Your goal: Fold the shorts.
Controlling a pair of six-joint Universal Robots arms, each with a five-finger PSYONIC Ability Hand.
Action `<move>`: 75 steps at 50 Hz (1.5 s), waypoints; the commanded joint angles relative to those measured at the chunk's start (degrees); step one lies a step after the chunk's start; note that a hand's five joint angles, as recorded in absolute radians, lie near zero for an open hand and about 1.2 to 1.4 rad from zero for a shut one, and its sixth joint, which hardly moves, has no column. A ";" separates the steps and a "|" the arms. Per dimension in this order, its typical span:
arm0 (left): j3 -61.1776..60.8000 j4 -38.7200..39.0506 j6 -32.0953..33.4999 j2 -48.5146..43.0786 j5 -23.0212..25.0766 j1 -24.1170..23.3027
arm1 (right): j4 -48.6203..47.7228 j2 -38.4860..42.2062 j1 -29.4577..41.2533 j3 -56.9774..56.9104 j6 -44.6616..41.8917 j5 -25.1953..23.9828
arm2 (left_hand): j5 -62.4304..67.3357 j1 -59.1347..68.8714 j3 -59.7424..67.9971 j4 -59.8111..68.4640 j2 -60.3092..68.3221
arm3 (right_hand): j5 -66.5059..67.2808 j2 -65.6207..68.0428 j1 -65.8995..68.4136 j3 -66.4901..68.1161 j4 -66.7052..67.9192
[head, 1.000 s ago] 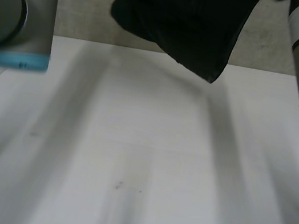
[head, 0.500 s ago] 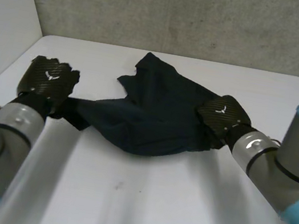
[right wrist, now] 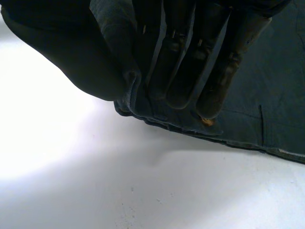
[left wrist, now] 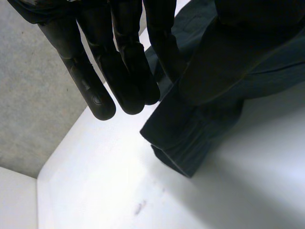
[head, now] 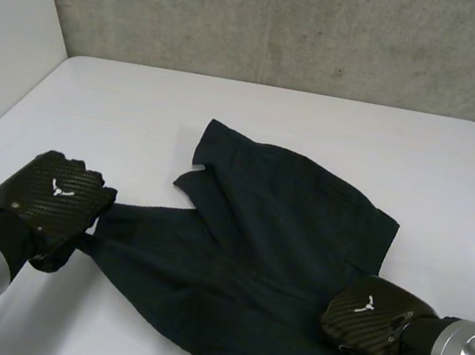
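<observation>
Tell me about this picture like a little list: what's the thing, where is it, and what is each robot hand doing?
thing: dark blue shorts
where: spread on the white table, wrinkled, not yet folded
left hand: at the shorts' edge on the robot's left, straight fingers and thumb pinching the cloth
right hand: at the near corner on the robot's right, pinching the cloth against its thumb
behind: grey wall

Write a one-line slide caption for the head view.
Left hand and right hand pinch the dark shorts at opposite ends on the white table.
</observation>
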 commanded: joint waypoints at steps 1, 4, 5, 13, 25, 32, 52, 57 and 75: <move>6.20 7.58 2.75 -6.65 -0.31 0.01 | -4.60 0.03 -7.66 -3.42 5.63 -3.65 | 12.42 15.89 11.58 11.09 11.21 | 12.91 12.46 24.12 12.25 11.65; 10.51 16.18 2.66 -12.18 -0.40 -0.08 | -11.19 0.73 -11.53 -5.36 12.23 -4.36 | 12.42 15.89 11.58 11.09 11.21 | 12.91 12.46 24.12 12.25 11.65; 11.73 18.47 2.66 -13.76 -0.40 -0.08 | -12.51 1.00 -11.80 -5.53 13.37 -4.45 | 12.42 15.89 11.58 11.09 11.21 | 12.91 12.46 24.12 12.25 11.65; 27.11 35.71 2.84 -33.44 -0.49 -3.15 | -26.48 6.97 -12.24 -7.29 17.60 -2.52 | 12.42 15.89 11.58 11.09 11.21 | 12.91 12.46 24.12 12.25 11.65; 59.02 38.00 2.40 -65.27 1.70 -8.07 | -43.99 27.44 -10.57 -19.06 21.20 11.89 | 12.42 15.89 11.58 11.09 11.21 | 12.91 12.46 24.12 12.25 11.65; 72.81 38.62 1.96 -77.04 4.62 -9.04 | -47.15 36.68 -9.52 -26.45 18.57 18.05 | 12.42 15.89 11.58 11.09 11.21 | 12.91 12.46 24.12 12.25 11.65; 59.05 50.13 -5.77 -65.91 3.12 -9.92 | -47.61 22.02 -8.55 -19.26 23.57 14.54 | -57.58 -54.11 -58.42 -58.91 -58.79 | -57.09 -57.54 -45.88 -57.75 -58.35; 46.22 49.78 -6.39 -53.87 2.77 -9.39 | -38.82 18.32 -8.72 -13.46 23.84 12.78 | -57.58 -54.11 -58.42 -58.91 -58.79 | -57.09 -57.54 -45.88 -57.75 -58.35; 22.47 26.85 -26.43 -34.70 2.68 -5.96 | -50.48 21.98 -8.11 1.50 35.18 8.38 | -55.69 -52.21 -56.53 -57.02 -56.89 | -57.09 -57.54 -45.88 -57.75 -58.35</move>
